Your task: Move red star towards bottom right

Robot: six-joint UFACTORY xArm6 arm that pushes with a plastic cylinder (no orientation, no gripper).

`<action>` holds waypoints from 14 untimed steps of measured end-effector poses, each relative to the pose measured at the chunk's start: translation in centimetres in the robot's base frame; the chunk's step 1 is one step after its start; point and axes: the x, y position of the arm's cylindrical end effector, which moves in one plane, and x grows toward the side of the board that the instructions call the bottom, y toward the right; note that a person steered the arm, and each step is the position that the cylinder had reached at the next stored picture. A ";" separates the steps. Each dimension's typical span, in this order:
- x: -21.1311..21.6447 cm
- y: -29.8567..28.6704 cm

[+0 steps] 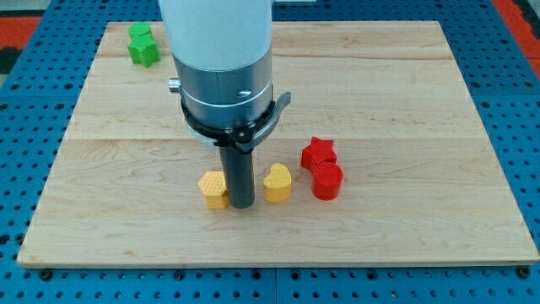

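The red star (318, 153) lies right of the board's middle, touching a red round block (327, 181) just below it. My tip (242, 205) rests on the board between a yellow hexagon block (214, 188) on its left and a yellow heart (278, 182) on its right, close to both. The red star is about 90 px to the right of the tip and a little higher in the view.
Two green blocks (142, 44) sit together at the board's top left corner. The arm's large white and grey body (221, 67) hangs over the board's upper middle. The wooden board (405, 101) lies on a blue perforated table.
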 end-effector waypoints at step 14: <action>-6.0 8.2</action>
